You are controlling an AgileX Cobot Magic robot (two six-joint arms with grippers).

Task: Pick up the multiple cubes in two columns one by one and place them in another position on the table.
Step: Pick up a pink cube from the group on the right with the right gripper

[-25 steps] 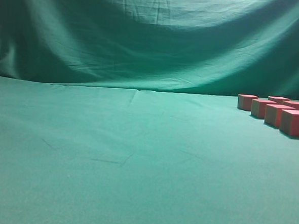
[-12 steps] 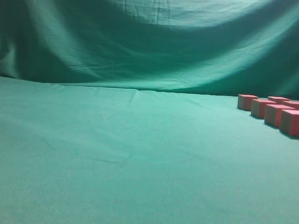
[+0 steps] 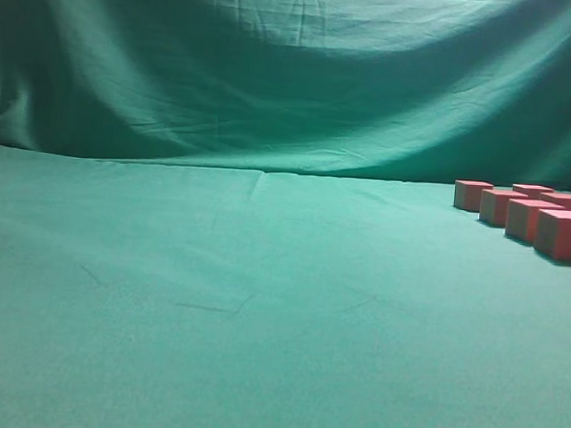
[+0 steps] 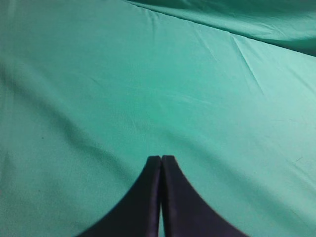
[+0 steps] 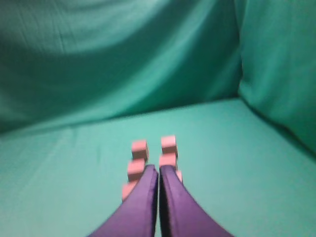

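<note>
Cubes point(image 3: 532, 217) sit in two columns at far right edge of the table point(image 3: 213, 297), none moved yet. Right gripper point(image 5: 158, 170) is pinched closed, empty, hanging just short of the nearest cubes; left gripper point(image 4: 161, 160) also closed, over bare cloth well away from cubes. Next: open right claw wide, centre on nearest cube, drop straight, avoid nudging neighbours. Right wrist cam shows both columns; ext cam shows no arms.

Red-pink cubes point(image 3: 533, 212) on plain teal-green table point(image 3: 261, 300)
</note>
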